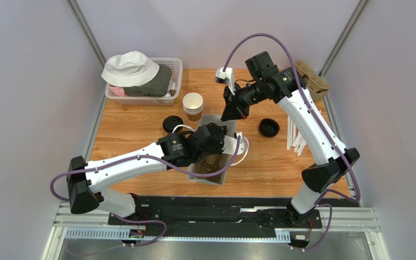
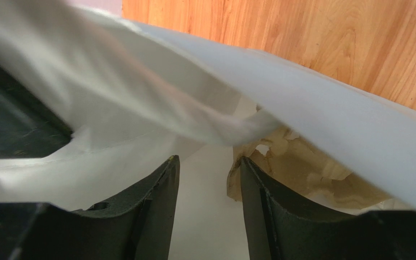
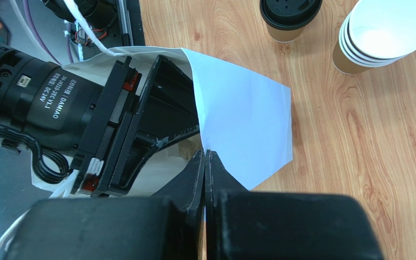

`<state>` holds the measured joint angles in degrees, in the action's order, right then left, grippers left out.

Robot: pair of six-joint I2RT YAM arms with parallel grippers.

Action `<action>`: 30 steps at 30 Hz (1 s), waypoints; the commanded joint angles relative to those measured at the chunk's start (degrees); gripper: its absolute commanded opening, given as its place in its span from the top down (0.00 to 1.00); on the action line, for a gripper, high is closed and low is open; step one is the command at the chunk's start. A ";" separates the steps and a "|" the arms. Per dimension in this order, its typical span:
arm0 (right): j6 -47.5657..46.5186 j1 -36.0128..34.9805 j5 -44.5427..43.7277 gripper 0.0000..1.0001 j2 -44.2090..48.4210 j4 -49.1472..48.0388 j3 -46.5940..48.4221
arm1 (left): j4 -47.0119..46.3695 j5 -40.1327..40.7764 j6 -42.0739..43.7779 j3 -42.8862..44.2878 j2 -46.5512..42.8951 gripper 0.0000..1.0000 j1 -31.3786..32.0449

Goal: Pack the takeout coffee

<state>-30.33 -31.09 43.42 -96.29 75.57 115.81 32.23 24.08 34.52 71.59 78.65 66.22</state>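
The takeout coffee (image 1: 172,124), a brown and white cup with a black lid, stands on the table left of the white paper bag (image 1: 211,125); it also shows in the right wrist view (image 3: 290,16). My left gripper (image 2: 209,162) is open and empty, reaching inside the bag (image 2: 139,108) beside crumpled brown paper (image 2: 308,173). In the top view its fingers are hidden in the bag's mouth (image 1: 215,154). My right gripper (image 3: 205,154) is shut on the bag's rim (image 3: 248,119), holding the far side up (image 1: 232,112).
A stack of lidless paper cups (image 1: 193,104) stands behind the bag. A loose black lid (image 1: 269,128) and white sticks (image 1: 294,138) lie right of it. A basket (image 1: 176,66) with a white hat (image 1: 130,69) sits at the back left. A tan cloth (image 1: 313,78) lies at the back right.
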 commanded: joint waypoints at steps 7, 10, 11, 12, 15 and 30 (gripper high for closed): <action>-1.84 -0.29 1.23 1.00 2.69 -2.44 -1.55 | 2.22 -0.87 -2.53 5.48 -4.03 0.46 -0.38; -2.72 -0.37 0.18 1.00 3.12 -2.97 -2.87 | 4.07 -2.01 -3.23 6.45 -4.21 0.46 -0.30; -2.81 -0.29 -0.52 1.00 3.30 -3.23 -4.09 | 4.51 -2.54 -3.41 6.54 -4.38 0.46 -0.38; -2.98 -0.20 -0.88 1.00 3.39 -3.76 -4.45 | 4.68 -2.89 -3.50 6.63 -4.91 0.46 -0.39; -3.51 0.59 -2.55 1.00 3.22 -4.11 -3.40 | 5.56 -4.29 -4.02 7.33 -5.96 0.46 -0.39; -1.49 3.14 -0.18 1.00 5.06 -3.94 -3.04 | 14.44 -8.69 1.69 9.71 -2.81 0.52 -0.30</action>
<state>-32.16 -28.29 41.69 -94.24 74.13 111.81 45.36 16.53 34.26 81.30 75.16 66.00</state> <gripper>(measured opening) 0.006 0.508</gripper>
